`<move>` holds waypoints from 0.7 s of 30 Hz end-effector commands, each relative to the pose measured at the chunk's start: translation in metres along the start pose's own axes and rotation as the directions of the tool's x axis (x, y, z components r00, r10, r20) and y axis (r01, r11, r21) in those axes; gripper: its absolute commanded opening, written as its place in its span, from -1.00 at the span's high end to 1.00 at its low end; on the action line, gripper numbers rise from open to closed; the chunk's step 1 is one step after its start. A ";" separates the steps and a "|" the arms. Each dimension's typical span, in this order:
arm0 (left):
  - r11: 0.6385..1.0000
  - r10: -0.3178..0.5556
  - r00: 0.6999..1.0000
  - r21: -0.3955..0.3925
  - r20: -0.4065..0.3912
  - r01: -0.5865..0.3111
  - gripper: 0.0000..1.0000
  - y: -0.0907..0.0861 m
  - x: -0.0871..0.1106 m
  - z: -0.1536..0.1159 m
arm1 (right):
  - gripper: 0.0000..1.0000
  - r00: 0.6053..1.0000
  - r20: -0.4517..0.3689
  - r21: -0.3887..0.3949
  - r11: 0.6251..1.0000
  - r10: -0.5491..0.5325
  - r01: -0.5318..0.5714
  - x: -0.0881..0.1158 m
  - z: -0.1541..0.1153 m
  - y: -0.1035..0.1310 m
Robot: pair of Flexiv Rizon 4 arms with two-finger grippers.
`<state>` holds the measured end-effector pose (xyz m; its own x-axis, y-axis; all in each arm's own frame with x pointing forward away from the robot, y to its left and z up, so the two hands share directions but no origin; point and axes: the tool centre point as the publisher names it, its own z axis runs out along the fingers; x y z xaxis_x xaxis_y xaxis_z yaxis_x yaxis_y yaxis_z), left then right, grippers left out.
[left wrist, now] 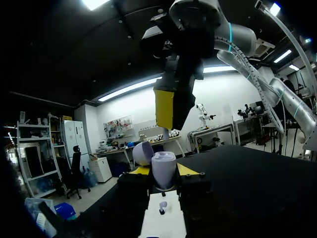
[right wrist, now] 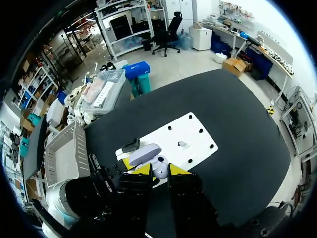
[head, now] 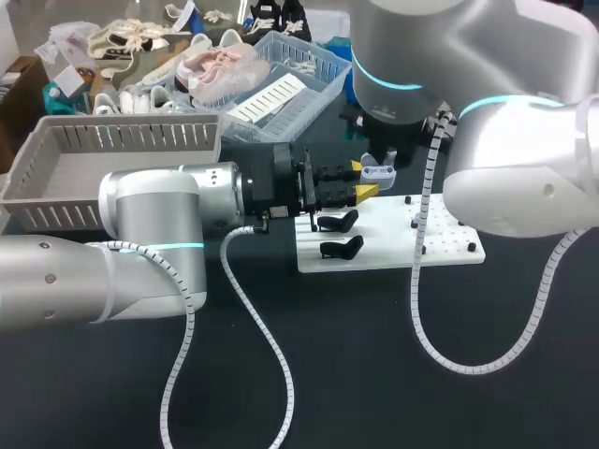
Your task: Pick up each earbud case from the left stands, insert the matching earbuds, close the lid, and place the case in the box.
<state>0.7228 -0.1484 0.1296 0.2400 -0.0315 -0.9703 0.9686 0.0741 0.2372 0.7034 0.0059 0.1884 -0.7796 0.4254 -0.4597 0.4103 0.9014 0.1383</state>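
- Left hand (left wrist: 164, 170): I have it clamped on the pale lilac earbud case (left wrist: 163, 161), a yellow tip on each side, with the lid (left wrist: 142, 151) hinged open.
- Right hand (right wrist: 159, 169) hangs just above that case, closed on something small.
- White board (head: 440, 245) lies on the desk (head: 374, 355) under both hands, and two black stands (head: 339, 222) sit just below the left hand.
- Grey box (head: 84, 178) sits well apart, back beside my left arm.

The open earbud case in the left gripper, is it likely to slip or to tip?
Probably slippery: the earbud case looks smooth and rounded. Its hinged lid stands open, so a push there may swing it shut.
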 end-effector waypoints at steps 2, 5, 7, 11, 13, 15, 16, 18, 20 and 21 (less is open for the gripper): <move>1.000 0.001 1.000 -0.004 0.001 -0.001 1.00 -0.001 0.000 0.000 | 1.00 1.000 -0.009 0.009 1.000 -0.003 0.003 -0.001 0.004 0.004; 1.000 0.001 1.000 -0.004 0.001 -0.001 1.00 -0.001 0.000 0.000 | 1.00 1.000 -0.013 0.009 1.000 -0.003 0.003 0.000 0.004 0.004; 1.000 0.001 1.000 -0.004 0.001 -0.001 1.00 -0.001 0.000 0.000 | 1.00 1.000 -0.014 0.009 1.000 -0.003 0.003 0.001 0.004 0.003; 1.000 0.001 1.000 -0.004 0.001 -0.001 1.00 -0.001 0.000 0.000 | 1.00 1.000 -0.016 0.009 1.000 -0.004 0.004 0.003 0.006 0.002; 1.000 0.001 1.000 -0.004 0.001 -0.001 1.00 -0.001 0.000 0.000 | 1.00 1.000 -0.020 0.010 1.000 -0.001 0.002 0.004 0.008 0.001; 1.000 0.001 1.000 -0.004 0.001 -0.001 1.00 -0.001 0.000 0.000 | 1.00 1.000 -0.022 0.008 1.000 0.002 -0.002 0.004 0.008 0.001; 1.000 0.001 1.000 -0.004 0.001 -0.001 1.00 -0.001 0.000 0.000 | 1.00 1.000 -0.022 0.008 1.000 0.002 -0.002 0.004 0.009 0.001; 1.000 0.001 1.000 -0.004 0.001 -0.001 1.00 -0.001 0.000 0.000 | 1.00 1.000 -0.024 0.007 1.000 0.004 -0.004 0.004 0.009 0.001; 1.000 0.001 1.000 -0.004 0.001 -0.001 1.00 -0.001 0.000 0.000 | 1.00 1.000 -0.025 0.006 1.000 0.003 -0.003 0.004 0.010 0.002; 1.000 0.001 1.000 -0.004 0.001 -0.001 1.00 -0.001 0.000 0.000 | 1.00 1.000 -0.025 0.006 1.000 0.003 -0.003 0.003 0.010 0.003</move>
<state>0.7228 -0.1484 0.1296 0.2400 -0.0315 -0.9703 0.9686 0.0742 0.2372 0.7048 0.0074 0.1795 -0.7905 0.4298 -0.4363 0.4144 0.8999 0.1356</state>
